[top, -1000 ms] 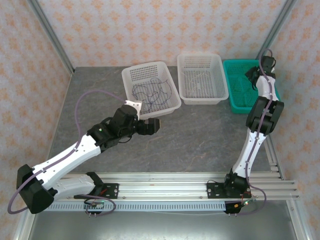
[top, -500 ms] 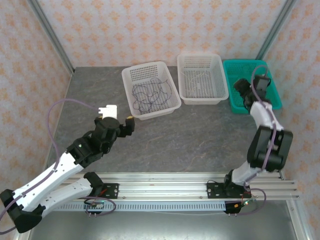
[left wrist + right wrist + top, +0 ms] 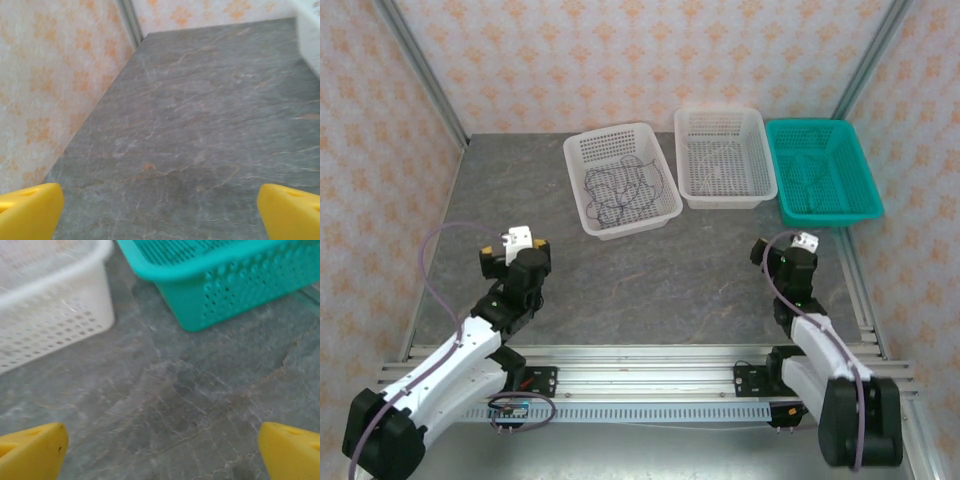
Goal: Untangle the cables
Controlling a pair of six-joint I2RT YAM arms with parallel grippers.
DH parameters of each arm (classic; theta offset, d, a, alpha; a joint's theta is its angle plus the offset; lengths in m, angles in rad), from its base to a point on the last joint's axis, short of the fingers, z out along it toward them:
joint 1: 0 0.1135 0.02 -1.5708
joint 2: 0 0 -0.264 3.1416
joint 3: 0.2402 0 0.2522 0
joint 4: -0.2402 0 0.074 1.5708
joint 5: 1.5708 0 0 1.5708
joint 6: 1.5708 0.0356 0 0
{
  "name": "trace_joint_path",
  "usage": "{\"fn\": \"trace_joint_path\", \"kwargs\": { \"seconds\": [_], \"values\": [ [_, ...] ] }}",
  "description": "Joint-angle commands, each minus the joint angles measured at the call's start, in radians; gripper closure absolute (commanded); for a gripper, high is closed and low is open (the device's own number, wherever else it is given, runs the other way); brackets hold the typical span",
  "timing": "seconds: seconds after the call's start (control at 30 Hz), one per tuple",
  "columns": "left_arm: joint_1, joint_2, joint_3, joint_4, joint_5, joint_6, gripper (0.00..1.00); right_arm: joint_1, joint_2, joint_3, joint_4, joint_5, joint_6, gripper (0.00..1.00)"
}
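A: What is seen, from the largest thing down?

B: A grey veined desk (image 3: pixel 700 280) is seen. Three baskets are set in a row along its far side: a left white basket (image 3: pixel 632 222), turned askew, a middle white basket (image 3: pixel 725 200) and a teal basket (image 3: pixel 830 213).

A: And the arms?

B: The left end effector (image 3: pixel 512 250) and the right end effector (image 3: pixel 783 250) are held over the near desk, the right one just in front of the teal basket. In both wrist views the yellow fingertips (image 3: pixel 30 210) are spread wide and cut off by the frame, with nothing gripped.

A: Where are the cables?

B: A dark cable (image 3: pixel 618 190) is coiled in the left white basket. A white cable (image 3: pixel 720 165) in the middle white basket and a teal cable (image 3: pixel 812 168) in the teal basket are barely made out against the mesh.

A: Is any writing seen?

B: Lettering cannot be read at this size.
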Motion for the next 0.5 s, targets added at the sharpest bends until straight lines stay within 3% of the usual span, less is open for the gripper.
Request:
{"fn": "trace_joint_path", "kwargs": {
  "seconds": [0.0,0.13,0.2,0.27,0.3,0.33,0.37,0.4,0.47],
  "values": [
    [0.072,0.043,-0.078,0.266,0.100,0.035,0.00,0.011,0.146,0.040,0.277,0.063,-0.085,0.01],
    [0.159,0.203,-0.118,0.496,0.200,0.044,0.00,0.010,0.442,0.081,0.573,-0.008,-0.119,0.01],
    [0.190,0.288,-0.091,0.554,0.246,0.062,0.00,0.017,0.653,0.087,0.831,-0.030,-0.132,0.01],
    [0.219,0.380,-0.073,0.655,0.296,0.081,0.00,0.012,0.528,0.164,0.471,-0.046,-0.137,0.01],
    [0.237,0.433,-0.054,0.690,0.321,0.077,0.00,0.010,0.595,0.140,0.638,-0.042,-0.128,0.01],
    [0.250,0.486,-0.026,0.715,0.341,0.074,0.00,0.010,0.608,0.129,0.670,-0.004,-0.114,0.01],
    [0.258,0.530,0.007,0.710,0.352,0.091,0.00,0.010,0.562,0.151,0.535,0.047,-0.093,0.01],
    [0.260,0.580,0.056,0.686,0.359,0.107,0.00,0.011,0.547,0.161,0.513,0.085,-0.076,0.01],
    [0.292,0.721,0.075,0.810,0.422,0.121,0.00,0.014,0.583,0.118,0.650,0.074,-0.089,0.01]
  ]
}}
